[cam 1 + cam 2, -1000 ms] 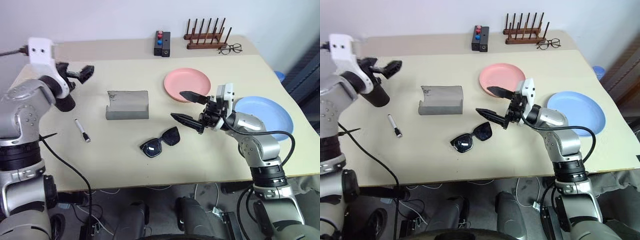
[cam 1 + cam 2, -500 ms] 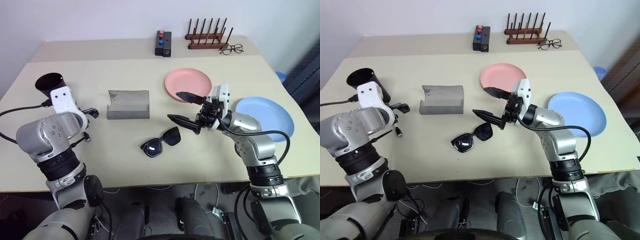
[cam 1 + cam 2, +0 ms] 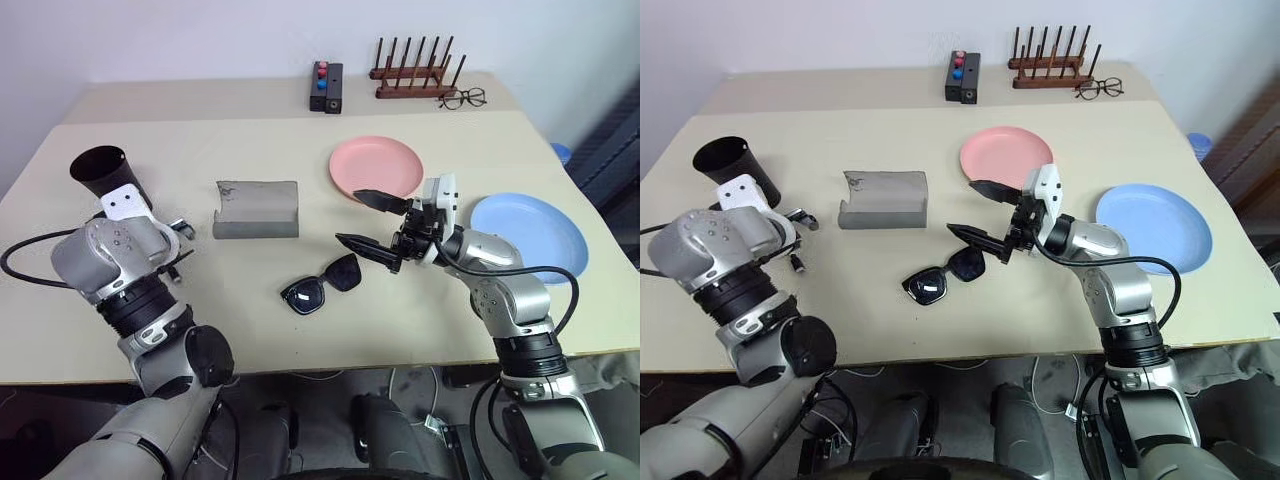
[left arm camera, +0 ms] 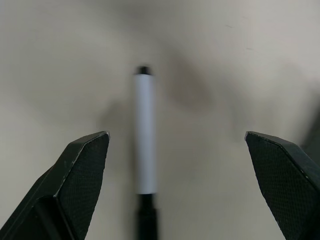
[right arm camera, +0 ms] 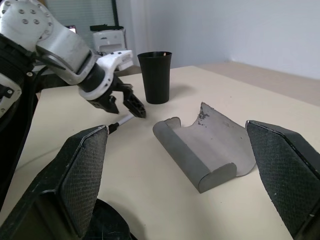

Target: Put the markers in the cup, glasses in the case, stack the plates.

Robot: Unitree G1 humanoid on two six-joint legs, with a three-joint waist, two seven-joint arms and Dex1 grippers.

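At the table's left edge the black cup [image 3: 101,170] stands upright, and just in front of it the left gripper [image 5: 124,102] hangs nose-down over the marker [image 4: 145,134], jaws wide and holding nothing; the wrist view shows the white barrel lying flat on the table between the two fingertips [image 4: 85,165], not yet touched. Step in hand looks like the marker pick. Next move, as I read it: drop straight down until the fingers bracket the barrel, close across it, then lift and carry it to the cup close by. The barrel is thin and round, so it could roll out if the close is off-centre. Mid-table the grey case [image 3: 256,209] lies with its flap open, and the black sunglasses [image 3: 322,284] sit in front of it, apart from it. The right gripper [image 3: 374,224] hovers just beside and above the sunglasses, jaws wide, empty. Further right the pink plate [image 3: 376,168] and blue plate [image 3: 530,223] lie near each other, not stacked.
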